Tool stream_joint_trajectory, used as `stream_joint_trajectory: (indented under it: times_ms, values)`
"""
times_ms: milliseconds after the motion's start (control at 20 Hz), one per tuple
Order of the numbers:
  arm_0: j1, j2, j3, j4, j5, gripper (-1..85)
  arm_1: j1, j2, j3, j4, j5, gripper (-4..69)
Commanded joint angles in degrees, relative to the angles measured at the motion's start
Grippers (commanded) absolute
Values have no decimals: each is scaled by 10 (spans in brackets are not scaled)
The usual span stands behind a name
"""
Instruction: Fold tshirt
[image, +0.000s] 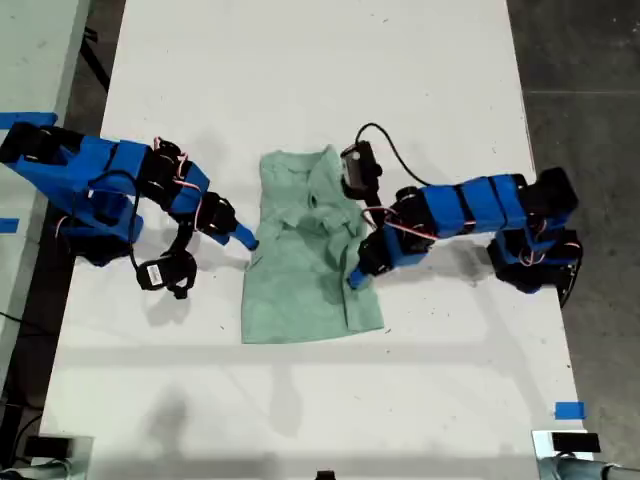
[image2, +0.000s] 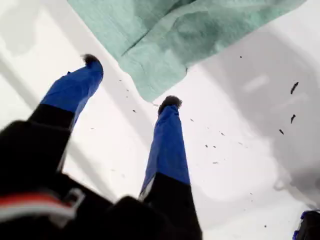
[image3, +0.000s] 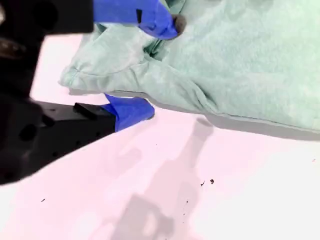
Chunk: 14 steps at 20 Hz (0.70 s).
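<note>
Tshirt (image: 305, 270) half-folded, rumpled mid-desk (image: 300, 60). My second tool (image3: 160, 67) straddling its bunched edge, jaws apart, probably to pinch and carry it over. My first tool (image2: 131, 81) agape just beside the opposite hem.

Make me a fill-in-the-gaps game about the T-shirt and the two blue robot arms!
1. The pale, plain, soft fabric T-shirt is mint-____.
2. It lies on a flat ____ table.
3. My first hand is ____, with nothing between its fingers.
4. My other hand, the ____ one, is above the T-shirt's edge.

Missing words: green; white; open; second.
</note>
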Motion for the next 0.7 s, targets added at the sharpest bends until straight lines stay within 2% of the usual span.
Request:
stream_joint_trajectory:
  times_ms: [0, 150, 300, 500, 650]
  values:
    - [25, 24, -8, -4, -26, 220, 26, 83, 12, 11, -23, 256]
    - [52, -16, -10, -12, -65, 219, 47, 102, 36, 11, -46, 251]
    - [92, -68, -26, -70, -101, 214, 60, 109, 47, 11, -59, 247]
    - [125, -127, -31, -116, -149, 214, 68, 113, 52, 11, -71, 242]
    - [138, -157, -31, -164, -164, 211, 69, 115, 53, 12, -76, 238]
